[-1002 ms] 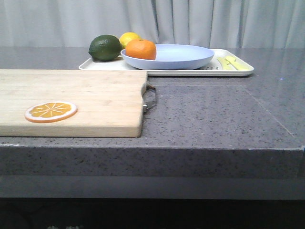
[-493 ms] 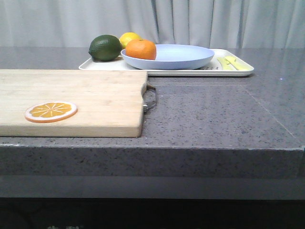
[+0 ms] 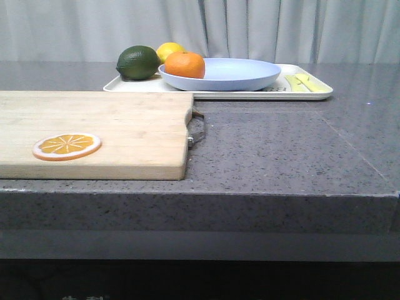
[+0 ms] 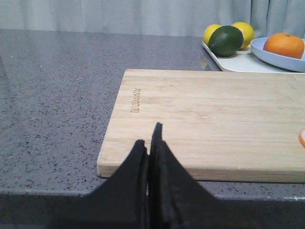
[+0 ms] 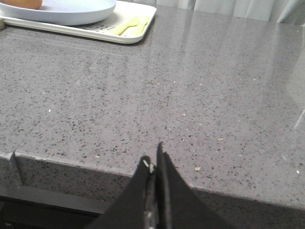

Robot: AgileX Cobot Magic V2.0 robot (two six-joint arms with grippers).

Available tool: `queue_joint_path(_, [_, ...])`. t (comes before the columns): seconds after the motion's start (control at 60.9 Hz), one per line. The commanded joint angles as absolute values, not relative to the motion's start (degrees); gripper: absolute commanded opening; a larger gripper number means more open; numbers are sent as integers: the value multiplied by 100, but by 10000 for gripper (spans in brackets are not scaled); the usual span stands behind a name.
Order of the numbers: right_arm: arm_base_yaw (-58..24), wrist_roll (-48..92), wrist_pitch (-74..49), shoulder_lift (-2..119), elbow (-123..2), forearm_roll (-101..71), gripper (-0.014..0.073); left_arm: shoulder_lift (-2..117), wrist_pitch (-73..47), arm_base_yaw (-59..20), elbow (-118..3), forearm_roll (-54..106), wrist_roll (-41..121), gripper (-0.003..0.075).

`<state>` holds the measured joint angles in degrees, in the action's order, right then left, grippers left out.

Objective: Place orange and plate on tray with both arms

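nothing moved | orange on plate on tray | both grippers pressed together

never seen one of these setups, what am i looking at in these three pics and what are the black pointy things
It is a two-armed robot at a grey counter. One picture looks forward over the counter; the other two come from cameras on each wrist. The black points are the grippers: the left gripper and right gripper, both shut and holding nothing, back at the counter's near edge.

At the back lies a cream tray. On it sits a pale blue plate with the orange in it, beside an avocado, lemons and some yellow-green cutlery. Nearer is a wooden board carrying an orange slice.
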<state>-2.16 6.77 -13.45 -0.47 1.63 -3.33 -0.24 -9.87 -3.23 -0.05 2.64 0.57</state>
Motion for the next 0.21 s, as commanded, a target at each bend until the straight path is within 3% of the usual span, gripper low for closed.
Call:
queue_joint_path(0.0, [-198,711,-877,-180,131,-309,-61,-135,-495,-317,41,320,0,-17])
queue_joint_path(0.197, [-198,711,-877,-180,131,-309,-61,-135,-495,-317,41,320,0,-17])
